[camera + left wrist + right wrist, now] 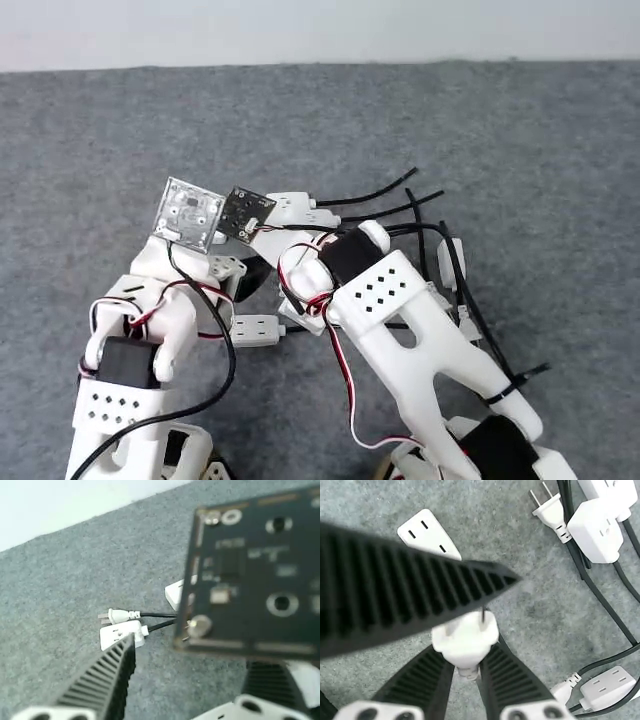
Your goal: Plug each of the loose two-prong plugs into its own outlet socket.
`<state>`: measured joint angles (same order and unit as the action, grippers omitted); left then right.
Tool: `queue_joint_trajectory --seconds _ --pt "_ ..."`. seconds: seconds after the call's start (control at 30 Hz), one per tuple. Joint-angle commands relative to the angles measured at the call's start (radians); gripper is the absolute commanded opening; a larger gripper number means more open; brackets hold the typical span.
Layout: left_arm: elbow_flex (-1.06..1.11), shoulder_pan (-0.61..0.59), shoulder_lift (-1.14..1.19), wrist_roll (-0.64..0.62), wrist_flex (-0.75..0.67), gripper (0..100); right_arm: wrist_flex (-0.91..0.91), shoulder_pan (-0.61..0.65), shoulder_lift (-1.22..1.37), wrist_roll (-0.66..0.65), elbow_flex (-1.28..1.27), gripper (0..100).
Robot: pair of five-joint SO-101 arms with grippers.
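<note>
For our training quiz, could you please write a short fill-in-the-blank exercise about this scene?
The right tool is shut on a white ____. The loose plug on the carpet shows ____ prongs. The cords are coloured ____.
Missing words: plug; two; black.

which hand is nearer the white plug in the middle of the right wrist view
Right. The right hand is shut on the white plug, gripping its cord end. The left hand is open beside a dark circuit board, holding nothing.
</note>
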<state>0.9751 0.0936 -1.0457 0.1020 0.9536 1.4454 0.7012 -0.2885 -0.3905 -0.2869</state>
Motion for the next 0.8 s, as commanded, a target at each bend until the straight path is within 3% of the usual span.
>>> queue_joint_trajectory --seconds 0.0,0.53,0.77 --pt "-0.036 0.055 -0.015 0.011 0.032 35 -0.030 -0.015 -0.041 -0.006 0.008 0.8" --pt "-0.038 0.075 -0.284 0.034 0.158 35 -0.030 -0.016 -0.041 -0.005 0.008 0.8" --pt "0.010 0.071 -0.275 0.034 0.135 35 -0.019 -0.008 -0.051 0.020 0.011 0.8"
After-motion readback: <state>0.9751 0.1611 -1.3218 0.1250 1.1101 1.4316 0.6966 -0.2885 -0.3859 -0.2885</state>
